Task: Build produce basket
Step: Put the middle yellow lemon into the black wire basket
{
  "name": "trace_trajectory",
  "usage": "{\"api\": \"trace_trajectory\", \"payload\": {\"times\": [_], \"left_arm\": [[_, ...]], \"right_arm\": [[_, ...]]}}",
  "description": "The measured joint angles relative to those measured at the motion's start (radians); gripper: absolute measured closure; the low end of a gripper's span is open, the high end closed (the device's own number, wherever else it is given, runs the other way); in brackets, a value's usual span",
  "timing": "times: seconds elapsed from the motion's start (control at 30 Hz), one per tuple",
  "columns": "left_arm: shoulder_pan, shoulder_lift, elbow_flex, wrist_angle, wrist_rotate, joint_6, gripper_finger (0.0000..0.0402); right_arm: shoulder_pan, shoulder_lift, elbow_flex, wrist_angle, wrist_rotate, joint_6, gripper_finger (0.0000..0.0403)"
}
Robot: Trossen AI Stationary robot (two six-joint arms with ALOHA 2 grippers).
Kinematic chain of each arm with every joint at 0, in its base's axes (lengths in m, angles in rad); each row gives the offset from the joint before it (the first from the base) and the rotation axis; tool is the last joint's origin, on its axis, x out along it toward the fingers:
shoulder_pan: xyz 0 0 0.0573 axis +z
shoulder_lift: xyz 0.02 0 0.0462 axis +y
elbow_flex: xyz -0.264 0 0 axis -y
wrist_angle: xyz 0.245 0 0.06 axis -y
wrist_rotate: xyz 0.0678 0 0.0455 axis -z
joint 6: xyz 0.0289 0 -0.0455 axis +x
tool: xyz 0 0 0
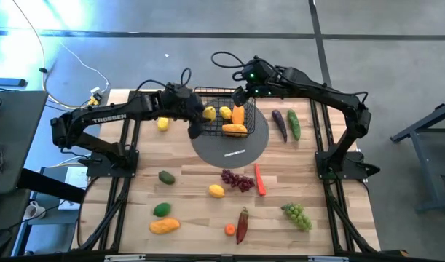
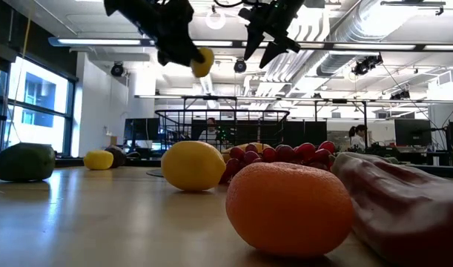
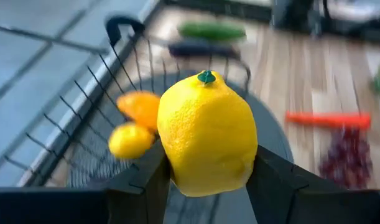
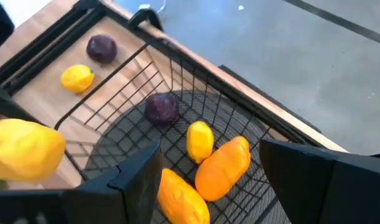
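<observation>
On the wooden tabletop point(image 1: 186, 204) the landmark is the black wire basket point(image 1: 223, 120), which stands on a round grey mat point(image 1: 233, 149) near the far edge.

Left of the basket, a lemon point(image 1: 163, 124) lies on the tabletop. The left pincer point(image 1: 200, 114) hangs over the basket's left rim, clenched on another lemon point(image 3: 206, 134); in the left wrist view its two dark fingers point(image 3: 143, 183) press against the fruit's sides. In the low view that held lemon point(image 2: 202, 61) sits well above the basket's top rim.

Inside the basket lie a small lemon point(image 4: 199, 140), two orange fruits point(image 4: 222, 164) side by side, and a dark purple plum point(image 4: 162, 107) toward one corner.

The right pincer point(image 1: 240, 97) hovers above the basket's far right corner, released, with nothing between its spread fingers point(image 4: 137, 171).

Right of the basket, an aubergine point(image 1: 279, 122) and a cucumber point(image 1: 293, 124) lie next to each other.

On the near side of the basket, from left to right, lie a dark green avocado point(image 1: 166, 176), a green fruit point(image 1: 162, 209), a mango point(image 1: 164, 226), a lemon point(image 1: 217, 191), red grapes point(image 1: 237, 180), a small orange point(image 1: 230, 230), a dark red pepper point(image 1: 242, 223), a carrot point(image 1: 260, 180) and green grapes point(image 1: 297, 215).
</observation>
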State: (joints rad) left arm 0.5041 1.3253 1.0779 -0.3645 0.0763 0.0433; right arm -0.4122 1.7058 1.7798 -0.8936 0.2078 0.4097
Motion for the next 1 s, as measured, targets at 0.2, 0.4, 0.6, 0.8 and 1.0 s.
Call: {"api": "trace_trajectory", "payload": {"times": [0.2, 0.4, 0.6, 0.8, 1.0], "left_arm": [[0.048, 0.049, 0.000, 0.103, -0.001, -0.015, 0.0241], [0.082, 0.150, 0.000, 0.204, -0.001, -0.018, 0.0241], [0.105, 0.257, 0.000, 0.254, -0.001, -0.014, 0.0240], [0.126, 0.343, -0.001, 0.271, 0.002, -0.015, 0.0228], [0.131, 0.388, -0.001, 0.272, 0.001, -0.014, 0.0206]], "right_arm": [[0.000, 0.000, 0.000, 0.001, 0.119, 0.060, 0.0155], [0.000, 0.000, 0.000, 0.001, 0.157, 0.088, 0.0155], [0.000, 0.000, 0.000, 0.001, 0.157, 0.110, 0.0155], [0.000, 0.000, 0.000, 0.000, 0.157, 0.108, 0.0155], [0.003, 0.000, 0.000, -0.017, 0.152, 0.128, 0.0155]]}}
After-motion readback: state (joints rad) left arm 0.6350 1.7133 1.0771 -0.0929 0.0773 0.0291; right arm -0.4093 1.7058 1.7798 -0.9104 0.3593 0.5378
